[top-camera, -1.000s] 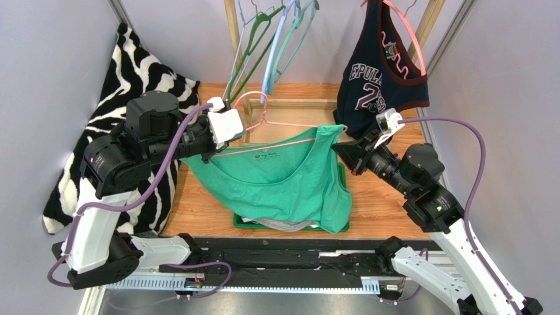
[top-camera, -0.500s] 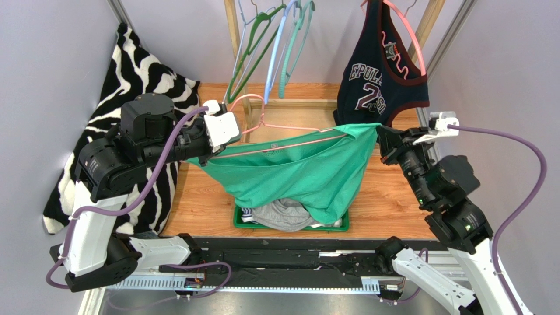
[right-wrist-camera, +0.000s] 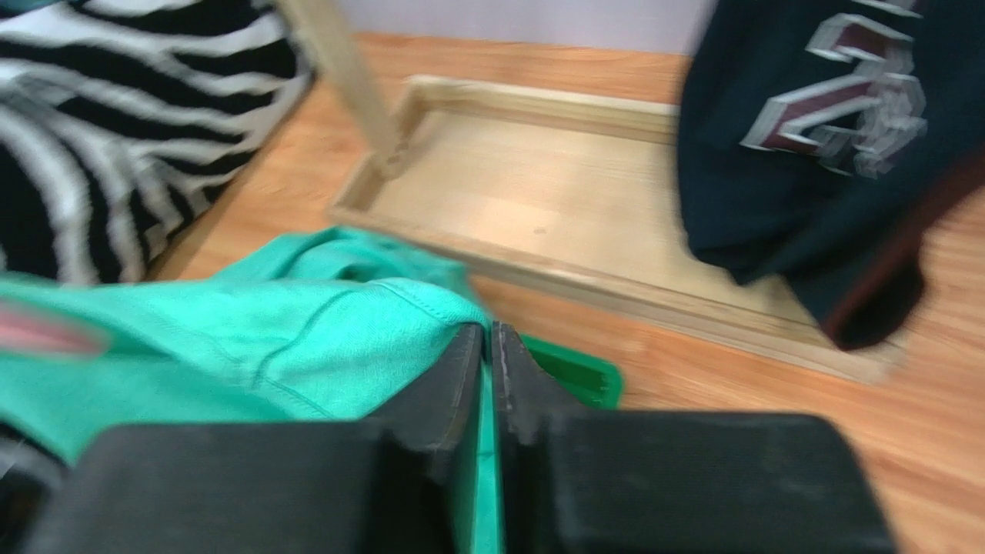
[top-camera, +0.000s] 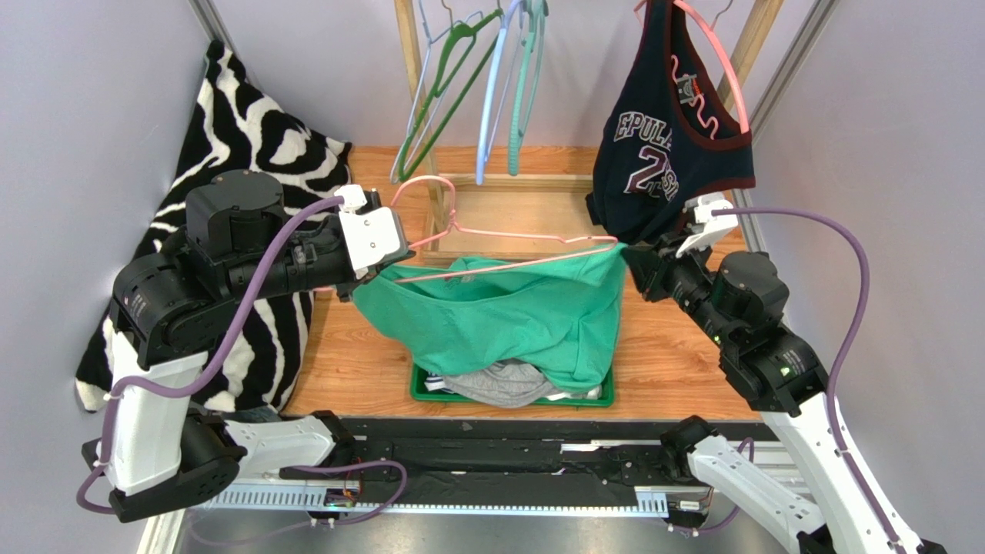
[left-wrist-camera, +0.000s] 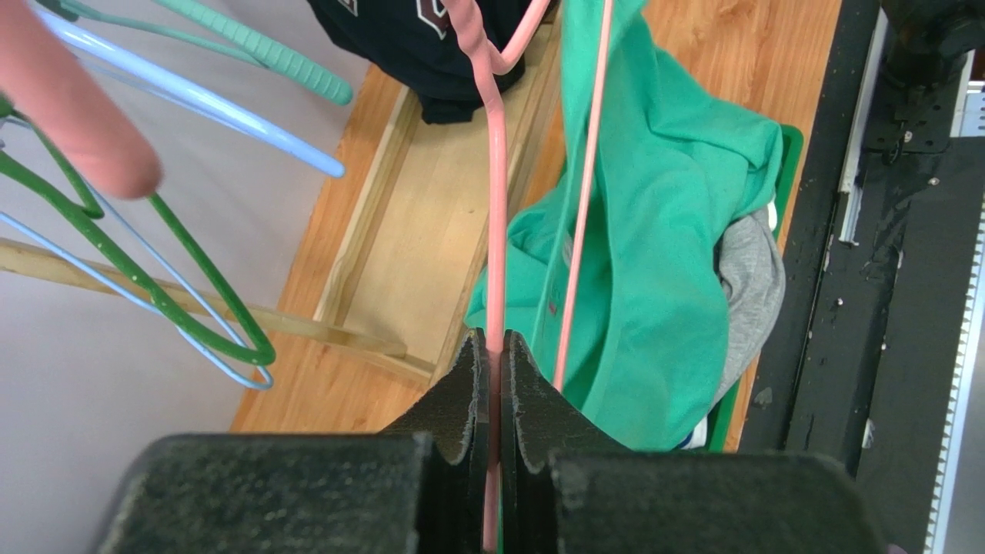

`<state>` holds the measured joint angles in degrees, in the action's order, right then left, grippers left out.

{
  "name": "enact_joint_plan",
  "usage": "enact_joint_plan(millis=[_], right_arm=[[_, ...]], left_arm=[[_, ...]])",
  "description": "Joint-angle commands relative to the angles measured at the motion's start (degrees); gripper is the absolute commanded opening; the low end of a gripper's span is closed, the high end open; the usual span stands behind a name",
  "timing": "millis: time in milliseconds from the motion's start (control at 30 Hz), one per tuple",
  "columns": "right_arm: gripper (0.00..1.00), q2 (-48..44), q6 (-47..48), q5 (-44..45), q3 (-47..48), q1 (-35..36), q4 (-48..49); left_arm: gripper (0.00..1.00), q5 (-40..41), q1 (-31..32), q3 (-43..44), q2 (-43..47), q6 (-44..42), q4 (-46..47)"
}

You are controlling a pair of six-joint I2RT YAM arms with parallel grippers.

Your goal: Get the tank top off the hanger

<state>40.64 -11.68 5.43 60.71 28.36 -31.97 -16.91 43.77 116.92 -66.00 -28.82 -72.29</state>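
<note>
Below and between my two pincers sat a shallow green plastic tray [left-wrist-camera: 791,148]. It held a crumpled grey garment [top-camera: 497,383], with the soft green tank top [top-camera: 509,317] sagging over it. Beyond my pincers a low rectangular wooden frame [top-camera: 520,181] lay on the wooden desk [top-camera: 682,369]. My left pincer [left-wrist-camera: 494,346] was pressed together on the thin, smooth pink hanger [left-wrist-camera: 496,208]. My right pincer [right-wrist-camera: 487,341] pinched a folded edge of the tank top, which hung from the hanger by my left pincer across to my right one.
</note>
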Motion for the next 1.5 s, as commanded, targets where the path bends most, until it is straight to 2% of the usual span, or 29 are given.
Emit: enact_joint_plan(millis=[0, 33, 233, 300, 467, 800, 1100, 1233, 1467], right_arm=[[0.27, -3.4, 6.1, -20.1, 0.9, -0.1, 3.7], [0.36, -3.8, 9.0, -24.0, 2.5, -0.1, 2.9], [0.55, -7.7, 15.8, -34.1, 9.5, -0.1, -4.8], [0.57, -7.2, 17.8, -35.3, 14.0, -0.1, -8.1], [0.57, -2.2, 19.1, -40.8, 20.7, -0.1, -6.7], [0.53, 7.4, 16.9, -53.0, 20.5, 0.0, -1.2], [0.43, 11.1, 19.1, -52.5, 21.2, 2.9, -6.0], [0.41, 13.0, 19.6, -52.2, 21.3, 5.4, -7.7], [0.28, 16.2, 22.0, -45.1, 23.3, 10.0, -11.6]], left_arm=[[0.0, -2.4, -0.2, 3.3, -3.2, 0.6, 2.2], [0.0, -2.5, -0.2, 4.3, -3.8, 0.7, 2.2], [0.0, -3.5, 0.5, 4.5, -6.6, -0.3, 1.7], [0.0, -3.5, 1.4, 3.8, -6.8, -1.0, 1.1], [0.0, -3.4, 4.4, 3.3, -8.2, -2.3, -1.6], [0.0, -3.8, 7.9, 3.2, -9.3, -4.2, -4.6], [0.0, -5.1, 8.4, 4.8, -10.9, -4.1, -4.8], [0.0, -4.7, 8.4, 4.9, -10.8, -4.3, -3.7], [0.0, -5.8, 8.4, 6.9, -11.5, -4.5, -3.4]])
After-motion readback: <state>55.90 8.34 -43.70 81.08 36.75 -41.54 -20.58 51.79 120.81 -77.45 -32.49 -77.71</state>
